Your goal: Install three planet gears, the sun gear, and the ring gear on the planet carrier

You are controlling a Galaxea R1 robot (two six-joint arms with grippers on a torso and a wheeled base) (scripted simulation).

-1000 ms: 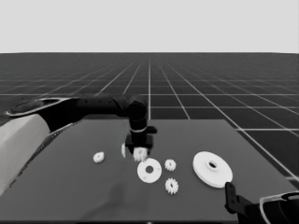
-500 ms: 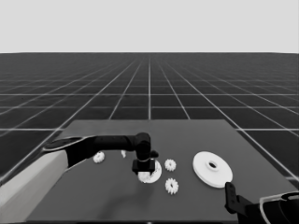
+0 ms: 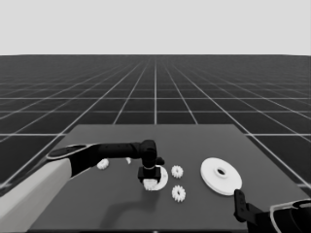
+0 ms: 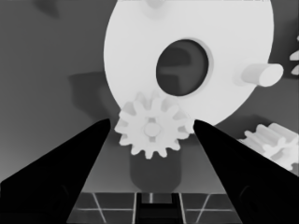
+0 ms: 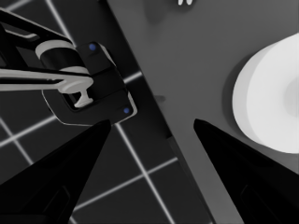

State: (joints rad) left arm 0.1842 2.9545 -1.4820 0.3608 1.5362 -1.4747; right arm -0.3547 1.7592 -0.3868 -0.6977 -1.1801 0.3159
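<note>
Progress is looking early: one gear is sitting on the smaller round part (image 3: 156, 178), nothing else is on it as far as I can tell.

Left gripper (image 3: 148, 178) is hovering right over the smaller round part, near the table's middle. In the left wrist view a planet gear (image 4: 152, 129) is sitting at the near edge of that disc (image 4: 187, 60), apparently seated on a peg, with a small round hub showing at its centre. The left gripper (image 4: 152, 128) is straddling it with fingers spread wide; a clear gap is showing on both sides, so it is released, not gripping. I am judging this gear as placed.

Another peg (image 4: 261, 74) on the disc is standing bare, and a further one is peeking in at the frame edge, so two planet slots are still waiting. Wide centre hole is also empty, so no sun gear yet.

Loose gears still lying on the table: one (image 3: 177, 171) just beside the disc on the far-right side, one (image 3: 179, 193) nearer the camera, one (image 3: 102, 164) off to the left behind the arm. Thin white piece (image 3: 128, 160) is mostly hidden by the arm.

Larger round part (image 3: 221, 175) is lying flat well to the right, untouched.

Right gripper (image 5: 152, 126) is parking at the table's near right corner, fingers apart, holding nothing.

Remaining: two planets, sun, then the ring.
</note>
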